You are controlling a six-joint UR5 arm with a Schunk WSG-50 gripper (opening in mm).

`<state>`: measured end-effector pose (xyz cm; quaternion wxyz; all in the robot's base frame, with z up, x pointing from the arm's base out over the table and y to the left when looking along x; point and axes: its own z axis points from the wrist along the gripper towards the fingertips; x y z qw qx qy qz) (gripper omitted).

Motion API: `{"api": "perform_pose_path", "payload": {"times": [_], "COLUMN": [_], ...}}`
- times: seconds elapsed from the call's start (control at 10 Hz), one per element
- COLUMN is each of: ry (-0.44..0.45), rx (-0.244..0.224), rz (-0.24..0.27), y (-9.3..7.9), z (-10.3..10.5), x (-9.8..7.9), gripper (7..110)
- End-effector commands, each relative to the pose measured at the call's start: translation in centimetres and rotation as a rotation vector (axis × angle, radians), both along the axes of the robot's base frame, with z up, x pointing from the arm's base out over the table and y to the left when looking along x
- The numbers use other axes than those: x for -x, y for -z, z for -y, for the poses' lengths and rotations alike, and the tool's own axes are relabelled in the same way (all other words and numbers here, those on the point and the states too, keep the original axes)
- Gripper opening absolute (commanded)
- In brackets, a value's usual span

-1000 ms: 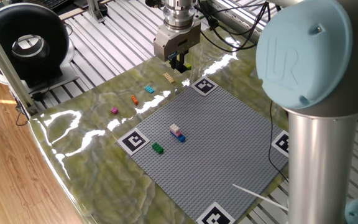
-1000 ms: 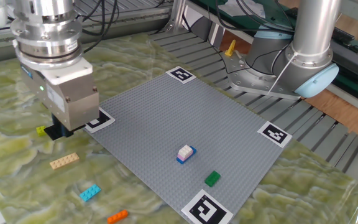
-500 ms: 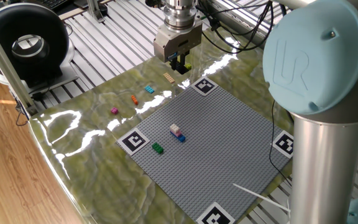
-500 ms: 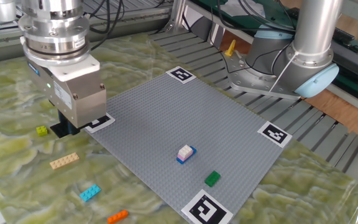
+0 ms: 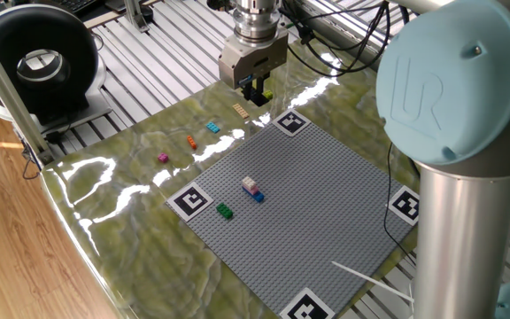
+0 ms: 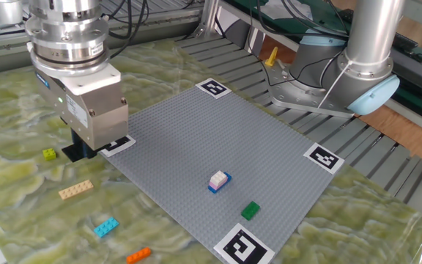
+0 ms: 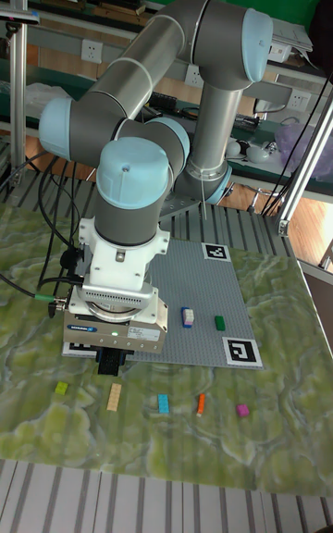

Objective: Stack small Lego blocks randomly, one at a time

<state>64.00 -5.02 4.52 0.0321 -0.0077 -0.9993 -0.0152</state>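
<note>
Green marbled table [image 6: 357,198] bearing grey baseplate [image 6: 218,139]. Gripper [image 6: 79,152], finger state indiscernible, hangs just right of yellow-green block [image 6: 49,154]; tan block [image 6: 75,189] lies nearer; white-pink block [image 6: 217,178] tops blue block [image 6: 216,187].

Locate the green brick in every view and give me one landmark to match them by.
One fixed view: green brick on the baseplate's left edge, beside a marker tag.
The other fixed view: green brick, low centre, above the nearest tag.
Tall fixed view: green brick, right of centre.
Shared landmark: the white-on-blue stack close by.
</note>
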Motion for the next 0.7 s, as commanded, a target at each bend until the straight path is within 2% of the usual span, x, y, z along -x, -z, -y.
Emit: {"api": "perform_pose_path", "payload": {"times": [0.0,0.6], "ry": [0.007,-0.003], "rx": [-0.011,-0.021], "rz": [0.004,-0.01], "y": [-0.13,-0.17], "z": [-0.19,-0.42], "x": [-0.09,0.25], "gripper": [22,22]}}
